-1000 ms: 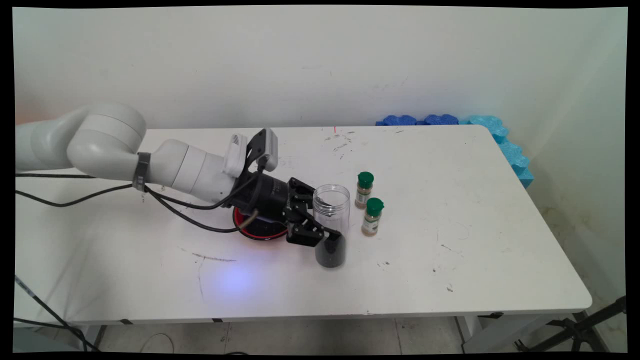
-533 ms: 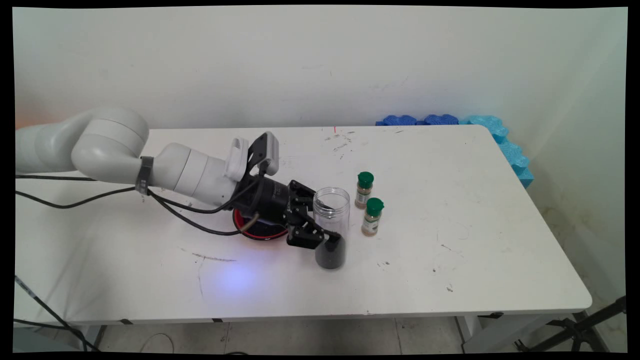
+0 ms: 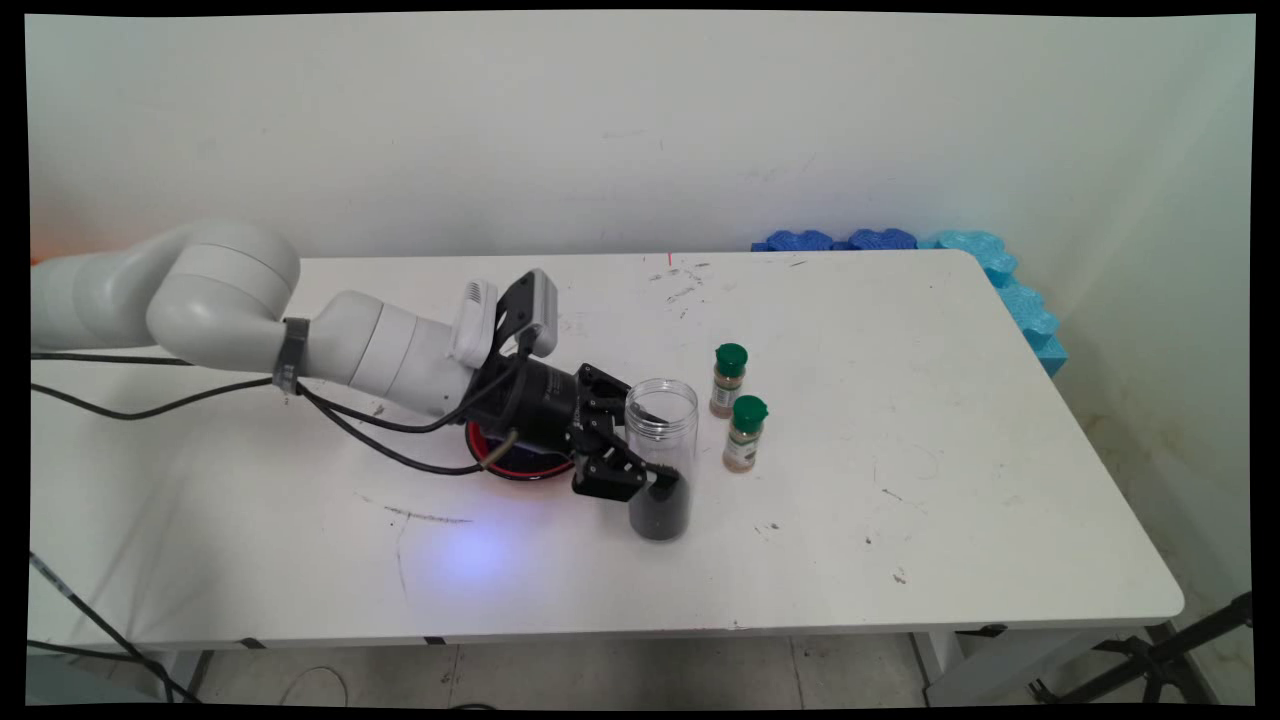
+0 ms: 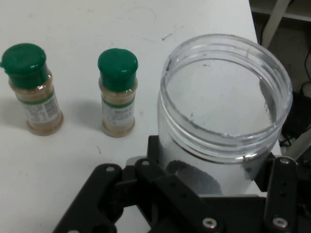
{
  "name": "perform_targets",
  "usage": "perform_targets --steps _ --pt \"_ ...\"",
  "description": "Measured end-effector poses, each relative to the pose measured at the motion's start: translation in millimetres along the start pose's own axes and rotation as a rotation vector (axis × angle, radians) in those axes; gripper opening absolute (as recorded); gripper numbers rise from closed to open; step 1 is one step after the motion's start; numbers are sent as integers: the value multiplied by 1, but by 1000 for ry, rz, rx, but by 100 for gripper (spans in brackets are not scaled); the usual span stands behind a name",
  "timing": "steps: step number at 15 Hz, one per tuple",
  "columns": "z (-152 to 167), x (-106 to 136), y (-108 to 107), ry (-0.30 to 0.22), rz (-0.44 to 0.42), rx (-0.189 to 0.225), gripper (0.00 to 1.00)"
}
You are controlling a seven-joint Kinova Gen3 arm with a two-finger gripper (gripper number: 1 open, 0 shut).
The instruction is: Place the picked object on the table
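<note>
A clear plastic jar (image 3: 661,440) with no lid and dark contents at its bottom stands near the table's middle. My gripper (image 3: 652,446) reaches in from the left and is shut on the jar, one finger on each side of it. The hand view has the jar (image 4: 223,111) filling the space between the fingers (image 4: 281,184). Two small spice bottles with green caps, one further back (image 3: 729,380) and one nearer (image 3: 745,433), stand upright just right of the jar and apart from it. They also show in the hand view, the first bottle (image 4: 33,90) and the second bottle (image 4: 117,92).
A red bowl (image 3: 505,466) lies under my wrist, left of the jar and mostly hidden. Blue foam pieces (image 3: 1000,270) line the table's far right corner. A black stand (image 3: 1170,660) is on the floor by the table's (image 3: 900,560) right front corner.
The hand and the jar have sunk slightly, and the wrist has shifted a little to the right. The spice bottles have not moved.
</note>
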Motion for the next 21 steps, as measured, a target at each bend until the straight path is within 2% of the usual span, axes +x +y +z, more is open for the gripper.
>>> perform_targets --steps 18,19,21 --pt "2 -8 -1 -7 16 6 0" --pt "2 -8 -1 -7 15 7 100" --pt "1 -8 -1 -7 13 8 100"
